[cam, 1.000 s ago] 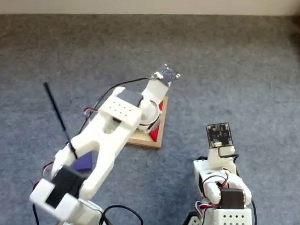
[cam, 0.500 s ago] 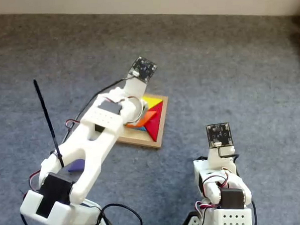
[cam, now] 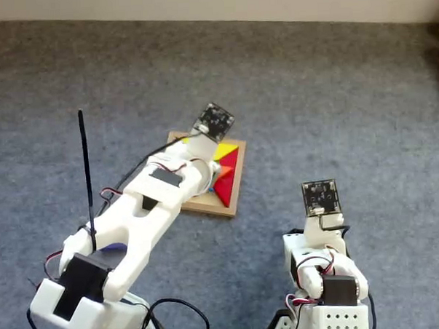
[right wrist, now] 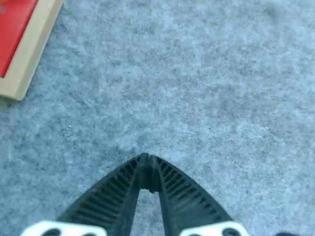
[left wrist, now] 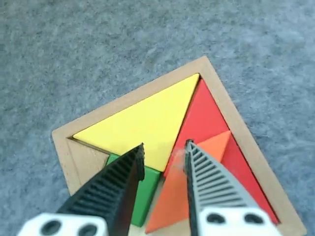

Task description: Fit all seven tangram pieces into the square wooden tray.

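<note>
Wooden tray [cam: 214, 207] half covered by left arm [cam: 156, 204], green piece [left wrist: 147, 188] and orange piece [left wrist: 170, 201] partly behind fingers [left wrist: 118, 187]

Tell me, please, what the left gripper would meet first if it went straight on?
Probably the yellow triangle in the wooden tray, near its edge with the red triangle; depth is unclear.

An indoor room: grey short-pile carpet [cam: 347, 93] spreads throughout and meets a pale wall [cam: 198, 5] at the far edge. Whether home or office cannot be told.

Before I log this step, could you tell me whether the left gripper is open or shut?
Open: the left gripper has its fingertips apart over the tray, nothing between them.
</note>
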`<state>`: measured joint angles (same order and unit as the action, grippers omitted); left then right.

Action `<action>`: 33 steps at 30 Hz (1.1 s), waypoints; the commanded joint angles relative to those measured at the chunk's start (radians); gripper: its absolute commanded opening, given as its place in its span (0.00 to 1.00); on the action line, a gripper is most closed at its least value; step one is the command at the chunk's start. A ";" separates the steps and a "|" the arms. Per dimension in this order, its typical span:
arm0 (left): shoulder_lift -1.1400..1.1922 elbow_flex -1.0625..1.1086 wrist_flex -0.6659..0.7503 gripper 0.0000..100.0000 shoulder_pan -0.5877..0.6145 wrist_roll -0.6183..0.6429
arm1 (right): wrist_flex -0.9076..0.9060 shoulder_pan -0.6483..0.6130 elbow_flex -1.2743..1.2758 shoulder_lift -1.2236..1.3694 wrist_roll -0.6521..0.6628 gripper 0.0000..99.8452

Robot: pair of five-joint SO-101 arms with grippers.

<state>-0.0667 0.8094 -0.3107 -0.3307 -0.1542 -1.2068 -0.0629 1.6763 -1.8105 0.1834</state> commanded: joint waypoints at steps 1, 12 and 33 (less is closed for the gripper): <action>-0.044 0.007 0.015 0.15 -0.031 -0.049 | -0.008 0.012 0.143 0.013 0.000 0.02; -0.058 -0.019 -0.161 0.15 -0.031 -0.052 | -0.008 0.012 0.143 0.013 0.000 0.02; -0.070 -0.068 -0.341 0.15 -0.067 -0.175 | -0.008 0.012 0.143 0.013 0.000 0.02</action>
<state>-0.1174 0.7511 -0.6299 -0.3767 -0.3214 -1.2068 -0.0629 1.6763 -1.8105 0.1834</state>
